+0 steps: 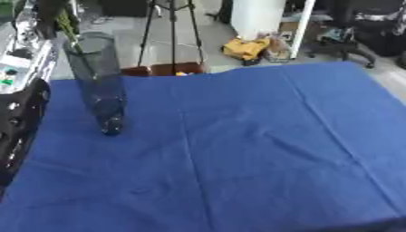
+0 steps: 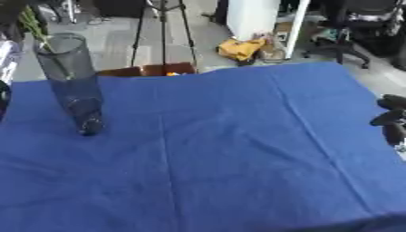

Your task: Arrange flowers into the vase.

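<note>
Tall vase [image 1: 97, 81] stands far left on the blue-draped worktop [image 1: 238, 149], green stems [image 1: 65, 25] at its mouth.

Your right hand [image 2: 392, 120] hangs at the right edge, fingers spread, holding nothing; the left is out of sight. Brush that narrow vase while reaching and it could topple.

a table [image 1: 238, 181] under a creased blue cloth [image 1: 262, 136] — one tall clear vase [image 1: 99, 81] stands upright at its far left.
</note>
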Available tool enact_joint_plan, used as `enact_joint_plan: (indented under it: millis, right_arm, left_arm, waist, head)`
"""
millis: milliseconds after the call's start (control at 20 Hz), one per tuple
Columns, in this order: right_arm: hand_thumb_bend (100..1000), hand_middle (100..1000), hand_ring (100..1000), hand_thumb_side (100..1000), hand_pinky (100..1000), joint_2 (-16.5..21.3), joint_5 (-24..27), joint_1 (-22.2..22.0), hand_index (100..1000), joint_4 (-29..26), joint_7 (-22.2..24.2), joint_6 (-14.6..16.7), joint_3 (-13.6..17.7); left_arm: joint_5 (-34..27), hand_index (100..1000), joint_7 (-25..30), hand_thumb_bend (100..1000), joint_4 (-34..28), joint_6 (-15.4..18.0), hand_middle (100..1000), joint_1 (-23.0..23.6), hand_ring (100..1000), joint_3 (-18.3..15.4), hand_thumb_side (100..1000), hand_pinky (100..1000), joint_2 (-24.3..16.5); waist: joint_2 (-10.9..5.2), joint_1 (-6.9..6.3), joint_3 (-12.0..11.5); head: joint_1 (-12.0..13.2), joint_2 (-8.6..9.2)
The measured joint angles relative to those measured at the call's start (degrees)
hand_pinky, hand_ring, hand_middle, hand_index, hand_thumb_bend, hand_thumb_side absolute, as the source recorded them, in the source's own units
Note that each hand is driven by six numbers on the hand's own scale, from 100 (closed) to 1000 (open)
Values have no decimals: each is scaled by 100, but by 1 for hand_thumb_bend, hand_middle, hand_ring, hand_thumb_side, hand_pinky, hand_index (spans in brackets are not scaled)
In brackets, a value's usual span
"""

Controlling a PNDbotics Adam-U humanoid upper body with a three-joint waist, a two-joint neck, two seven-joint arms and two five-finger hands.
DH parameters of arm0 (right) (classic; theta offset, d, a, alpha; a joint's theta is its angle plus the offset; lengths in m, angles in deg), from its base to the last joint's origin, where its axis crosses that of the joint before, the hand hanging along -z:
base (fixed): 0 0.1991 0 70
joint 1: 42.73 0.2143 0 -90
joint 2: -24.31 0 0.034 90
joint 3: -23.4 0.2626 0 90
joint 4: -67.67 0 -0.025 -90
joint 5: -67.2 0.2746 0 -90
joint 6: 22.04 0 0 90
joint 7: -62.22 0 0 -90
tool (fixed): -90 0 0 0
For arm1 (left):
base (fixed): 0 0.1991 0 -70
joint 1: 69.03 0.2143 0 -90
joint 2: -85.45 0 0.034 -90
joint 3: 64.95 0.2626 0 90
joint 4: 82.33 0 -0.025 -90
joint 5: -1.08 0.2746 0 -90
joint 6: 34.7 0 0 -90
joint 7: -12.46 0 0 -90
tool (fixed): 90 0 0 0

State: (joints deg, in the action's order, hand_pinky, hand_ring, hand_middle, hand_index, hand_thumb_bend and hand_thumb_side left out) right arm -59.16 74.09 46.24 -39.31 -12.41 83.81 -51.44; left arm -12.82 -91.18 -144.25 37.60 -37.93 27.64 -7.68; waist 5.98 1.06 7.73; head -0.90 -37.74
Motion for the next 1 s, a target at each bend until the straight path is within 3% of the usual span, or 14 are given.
enact_joint_plan:
  millis: [500,1000]
  right_arm:
    - [287,585,953,599,835,0,0,0,909,15,9,-1,0]
    - [289,584,953,600,835,0,1,3,909,31,28,-2,0]
  left_arm:
    - [671,642,19,1000,279,-239,488,13,483,25,604,411,-5]
    - [1294,649,18,1000,550,-289,495,-15,488,-161,587,421,-71]
  waist:
    - [0,0,-2]
    - [0,-2,-17]
  head:
    - [-19,-2]
    - [-25,-3]
